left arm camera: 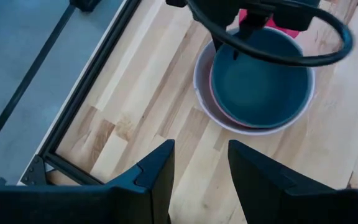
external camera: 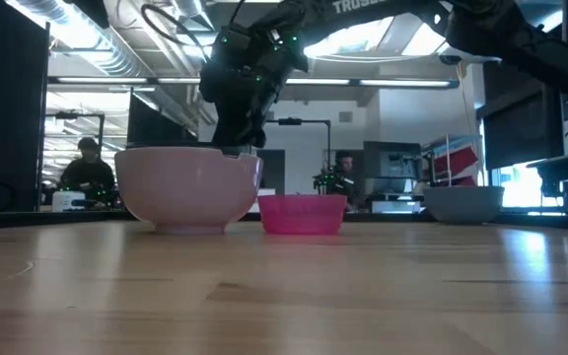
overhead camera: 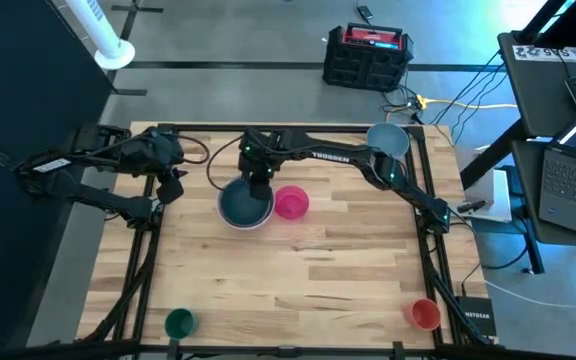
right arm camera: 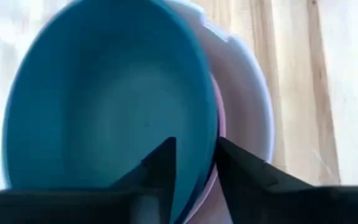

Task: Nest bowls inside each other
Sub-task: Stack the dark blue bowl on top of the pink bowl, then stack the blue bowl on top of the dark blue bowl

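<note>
So the right hand (overhead camera: pixel 255 187) is down over the stack near the middle of the surface, a bit toward the far edge. One finger sits inside the teal bowl's (overhead camera: pixel 244 204) rim and one outside, with the rim in the gap between them. Can't tell whether it's letting go, so I won't guess. The teal bowl is sitting inside a pink bowl (left arm camera: pixel 219 110), and that one's inside the big white bowl (external camera: pixel 187 185), so three are nested already.

The rest are loose: the magenta bowl (overhead camera: pixel 291 203) is just beside the stack, the grey-blue bowl (overhead camera: pixel 388 140) is at the far right corner, the green bowl (overhead camera: pixel 179 322) is by the near left corner and the orange-red bowl (overhead camera: pixel 424 314) is by the near right corner.

The left hand (left arm camera: pixel 199 174) is parked above the surface, just inside the left edge, fingers apart, holding nothing.

My read on handling: these look like light, stiff, slick plastic, nothing fragile. The rim is the obvious place to grab, one finger in and one out. All of them sit mouth up, and being round they have no long axis to line up, just drop each one straight down.
</note>
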Robot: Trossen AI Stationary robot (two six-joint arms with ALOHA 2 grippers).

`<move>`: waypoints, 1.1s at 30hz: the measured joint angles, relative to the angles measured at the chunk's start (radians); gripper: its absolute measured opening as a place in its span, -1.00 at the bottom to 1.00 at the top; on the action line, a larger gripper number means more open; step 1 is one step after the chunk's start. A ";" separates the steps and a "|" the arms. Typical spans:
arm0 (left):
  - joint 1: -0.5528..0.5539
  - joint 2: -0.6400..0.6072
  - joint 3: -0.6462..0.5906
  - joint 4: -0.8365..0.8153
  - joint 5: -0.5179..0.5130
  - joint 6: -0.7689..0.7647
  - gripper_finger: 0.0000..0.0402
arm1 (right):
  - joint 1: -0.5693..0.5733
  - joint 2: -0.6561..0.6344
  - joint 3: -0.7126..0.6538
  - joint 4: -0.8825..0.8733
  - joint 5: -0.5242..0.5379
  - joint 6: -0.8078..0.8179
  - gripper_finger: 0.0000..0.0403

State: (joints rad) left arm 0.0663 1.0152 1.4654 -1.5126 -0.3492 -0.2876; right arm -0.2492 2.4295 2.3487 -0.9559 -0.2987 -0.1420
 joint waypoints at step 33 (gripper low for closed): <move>-0.030 0.000 0.000 0.091 0.000 -0.005 -0.33 | -0.526 -0.392 -0.044 -0.512 0.330 -0.045 -0.05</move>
State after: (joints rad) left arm 0.0367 1.0153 1.4651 -1.4212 -0.3489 -0.2925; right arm -0.7747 2.0377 2.3045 -1.4683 0.0316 -0.1865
